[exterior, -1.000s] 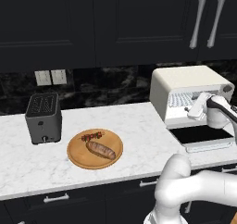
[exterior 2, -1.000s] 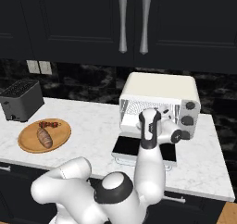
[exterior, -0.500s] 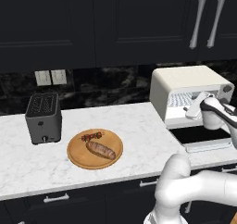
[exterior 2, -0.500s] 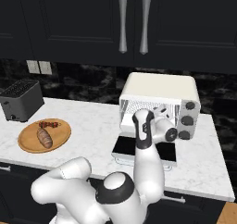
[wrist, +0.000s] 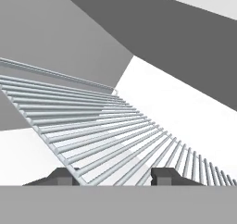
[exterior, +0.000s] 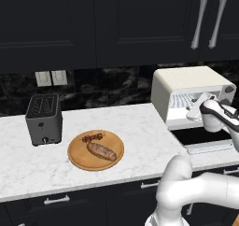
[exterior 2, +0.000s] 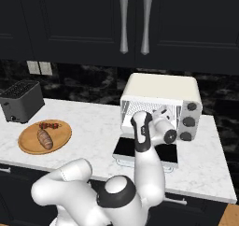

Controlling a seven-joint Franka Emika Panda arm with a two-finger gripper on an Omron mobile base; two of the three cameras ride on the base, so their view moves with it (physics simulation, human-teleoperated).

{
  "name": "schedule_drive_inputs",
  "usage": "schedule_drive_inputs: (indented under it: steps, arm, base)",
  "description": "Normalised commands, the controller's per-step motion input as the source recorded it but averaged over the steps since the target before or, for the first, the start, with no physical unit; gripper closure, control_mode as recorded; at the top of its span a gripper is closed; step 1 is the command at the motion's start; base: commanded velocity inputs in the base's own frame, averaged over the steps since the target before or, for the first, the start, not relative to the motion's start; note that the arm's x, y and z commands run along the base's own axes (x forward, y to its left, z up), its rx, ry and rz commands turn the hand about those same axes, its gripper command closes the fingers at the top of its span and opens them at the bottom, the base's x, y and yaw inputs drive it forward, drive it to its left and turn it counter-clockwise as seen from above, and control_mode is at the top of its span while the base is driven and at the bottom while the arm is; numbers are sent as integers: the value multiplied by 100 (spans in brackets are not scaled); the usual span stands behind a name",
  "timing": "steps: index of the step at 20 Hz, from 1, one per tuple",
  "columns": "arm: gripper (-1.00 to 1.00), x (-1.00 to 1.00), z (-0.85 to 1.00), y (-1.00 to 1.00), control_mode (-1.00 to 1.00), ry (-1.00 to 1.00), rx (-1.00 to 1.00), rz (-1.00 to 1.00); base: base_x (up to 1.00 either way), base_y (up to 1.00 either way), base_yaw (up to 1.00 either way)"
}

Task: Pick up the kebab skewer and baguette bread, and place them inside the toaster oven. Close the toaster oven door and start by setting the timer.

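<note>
Two foods on board, toaster oven open

A dark grey slot toaster was seen on the white marble worktop, well to the left of the claw. A round wooden board lay between them, nearer the toaster. Two pale wall outlets were set above the toaster, and black cabinets with silver handles hung above the claw.
</note>
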Motion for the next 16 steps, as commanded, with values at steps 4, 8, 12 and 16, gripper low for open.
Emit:
schedule_drive_inputs:
  steps: [4, 8, 12, 16]
  arm:
    - [100, 6, 0, -1, -100, 0, 0, 0]
    - [100, -11, 1, -11, -100, 0, 1, -1]
    - [100, -34, 11, -20, -100, 0, 5, 0]
    - [100, -53, 20, -22, -100, 3, 8, 0]
  base:
    - [0, 0, 0]
    - [0, 0, 0]
    - [0, 0, 0]
    - [0, 0, 0]
